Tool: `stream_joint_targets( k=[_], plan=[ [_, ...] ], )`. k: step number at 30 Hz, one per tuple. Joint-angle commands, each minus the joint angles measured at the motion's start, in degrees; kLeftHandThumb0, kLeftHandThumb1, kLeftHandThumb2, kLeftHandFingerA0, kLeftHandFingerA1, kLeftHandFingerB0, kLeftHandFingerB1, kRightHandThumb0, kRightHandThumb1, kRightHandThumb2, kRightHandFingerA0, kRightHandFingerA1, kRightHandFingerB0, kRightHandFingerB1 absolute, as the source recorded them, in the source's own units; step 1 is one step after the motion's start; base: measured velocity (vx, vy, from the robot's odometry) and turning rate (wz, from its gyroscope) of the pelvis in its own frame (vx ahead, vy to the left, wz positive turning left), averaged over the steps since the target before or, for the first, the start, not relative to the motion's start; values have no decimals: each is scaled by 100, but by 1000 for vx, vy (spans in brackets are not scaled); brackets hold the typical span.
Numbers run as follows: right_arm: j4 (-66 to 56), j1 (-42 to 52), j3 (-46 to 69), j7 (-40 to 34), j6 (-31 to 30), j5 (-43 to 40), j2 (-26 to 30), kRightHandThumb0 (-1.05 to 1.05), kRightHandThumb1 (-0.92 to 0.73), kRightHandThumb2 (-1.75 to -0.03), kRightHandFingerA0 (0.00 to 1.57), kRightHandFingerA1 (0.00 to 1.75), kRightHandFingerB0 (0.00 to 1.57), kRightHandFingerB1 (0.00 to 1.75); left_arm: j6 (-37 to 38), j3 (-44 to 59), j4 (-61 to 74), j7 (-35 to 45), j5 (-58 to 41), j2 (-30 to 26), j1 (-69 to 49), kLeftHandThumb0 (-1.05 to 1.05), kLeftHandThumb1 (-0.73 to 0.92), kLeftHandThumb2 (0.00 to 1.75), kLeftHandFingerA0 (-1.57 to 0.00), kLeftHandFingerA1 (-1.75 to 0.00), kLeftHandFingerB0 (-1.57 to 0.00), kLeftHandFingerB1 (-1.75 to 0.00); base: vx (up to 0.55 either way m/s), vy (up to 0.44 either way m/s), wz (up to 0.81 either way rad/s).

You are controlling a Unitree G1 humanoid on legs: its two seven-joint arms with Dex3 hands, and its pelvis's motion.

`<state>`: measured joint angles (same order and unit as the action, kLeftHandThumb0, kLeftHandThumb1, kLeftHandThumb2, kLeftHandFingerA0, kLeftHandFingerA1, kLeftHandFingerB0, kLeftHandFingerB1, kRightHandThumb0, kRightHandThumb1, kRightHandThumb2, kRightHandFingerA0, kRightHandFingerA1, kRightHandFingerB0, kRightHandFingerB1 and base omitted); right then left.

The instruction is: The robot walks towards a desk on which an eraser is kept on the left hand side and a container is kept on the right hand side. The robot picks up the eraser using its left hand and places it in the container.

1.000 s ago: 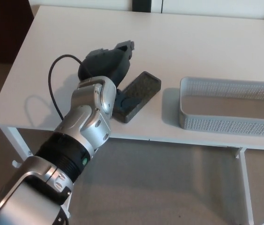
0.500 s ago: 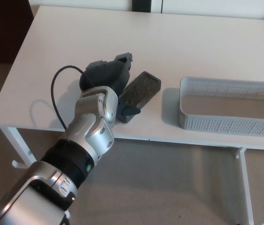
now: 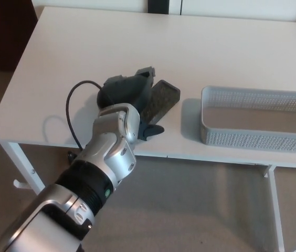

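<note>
Dark speckled rectangular eraser block (image 3: 160, 100), felt-textured top, on white desk (image 3: 85, 47); my black left hand (image 3: 128, 92) pinches it, thumb (image 3: 151, 130) beneath. Grey perforated container (image 3: 253, 139) well apart.

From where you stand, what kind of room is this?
Probably an office or a study room: a plain white desk on thin metal legs, a grey mesh desk tray on it, and beige carpet underneath.

A white desk (image 3: 74, 58) on white legs carries two things — a dark eraser (image 3: 161, 98) near its front edge, and a grey perforated container (image 3: 253, 137) well to the right, apart from it
</note>
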<state>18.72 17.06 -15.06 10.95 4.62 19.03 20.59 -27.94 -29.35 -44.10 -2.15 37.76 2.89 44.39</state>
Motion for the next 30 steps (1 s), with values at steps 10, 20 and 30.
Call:
stream_joint_targets(
  k=[10,20,30],
  plan=[
    [-112,-12,-24,20,-138,135,87,-54,-79,-73,12,71,7,48,67,127,-797,-301,-61,-39,129,-65,40,78,-7,-32,-6,-15,0,0,0],
    [-86,-125,-58,43,-106,130,78,-55,-78,-73,12,75,8,53,252,74,-926,-317,-97,48,203,-62,39,76,-3,-38,-9,-24,0,0,0],
    [-272,-111,-44,155,-238,86,79,-56,-78,-73,13,76,9,52,501,136,-1200,-334,-201,200,271,-67,40,74,-10,-39,-5,-24,0,0,0]
  ],
)
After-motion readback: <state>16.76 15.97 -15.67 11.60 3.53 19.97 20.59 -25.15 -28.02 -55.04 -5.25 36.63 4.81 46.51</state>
